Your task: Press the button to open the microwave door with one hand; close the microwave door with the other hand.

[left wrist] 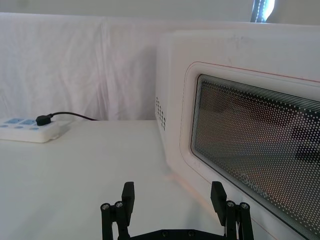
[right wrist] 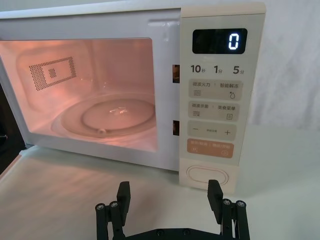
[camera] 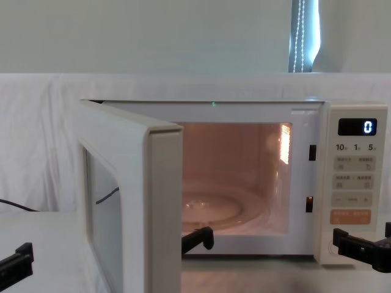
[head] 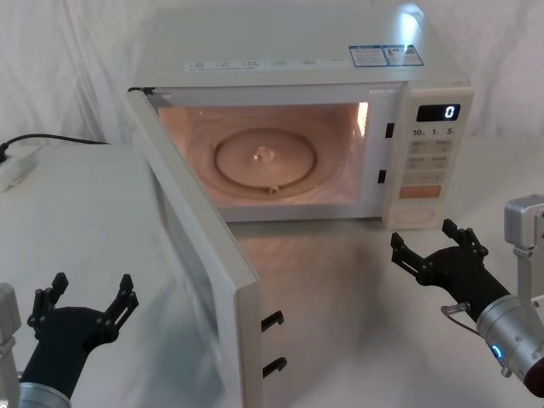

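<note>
The microwave door [head: 195, 246] stands swung wide open toward me on its left hinge, cream with a dark window [left wrist: 250, 140]; the chest view shows its edge [camera: 162, 207]. The cavity is lit inside. The button [head: 418, 218], a plain cream oval, sits at the bottom of the control panel [right wrist: 208, 174]. My right gripper [head: 423, 235] hovers open just in front of that button, not touching it [right wrist: 169, 192]. Low on the left, my left gripper [head: 92, 289] is open beside the door's outer face, apart from it [left wrist: 173, 192].
A glass turntable [head: 265, 157] lies in the cavity. A white power strip [head: 17, 166] with a black cable rests at the table's far left [left wrist: 32, 129]. Two black latch hooks [head: 272, 344] jut from the door's free edge. White cloth forms the backdrop.
</note>
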{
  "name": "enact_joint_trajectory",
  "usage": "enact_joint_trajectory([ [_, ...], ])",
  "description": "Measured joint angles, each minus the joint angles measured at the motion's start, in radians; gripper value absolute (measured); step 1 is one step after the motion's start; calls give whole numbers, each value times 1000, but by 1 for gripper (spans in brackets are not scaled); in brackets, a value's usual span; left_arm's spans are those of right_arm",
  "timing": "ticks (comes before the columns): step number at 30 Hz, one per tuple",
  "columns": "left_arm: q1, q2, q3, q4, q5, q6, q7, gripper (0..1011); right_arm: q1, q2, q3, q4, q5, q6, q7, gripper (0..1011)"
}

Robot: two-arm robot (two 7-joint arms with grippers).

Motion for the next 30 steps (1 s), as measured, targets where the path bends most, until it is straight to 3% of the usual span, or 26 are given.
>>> enact_joint_trajectory([
  [30,0,0,0,0,0,0,0,1001,0,0,0,0,0,0,0,1002],
])
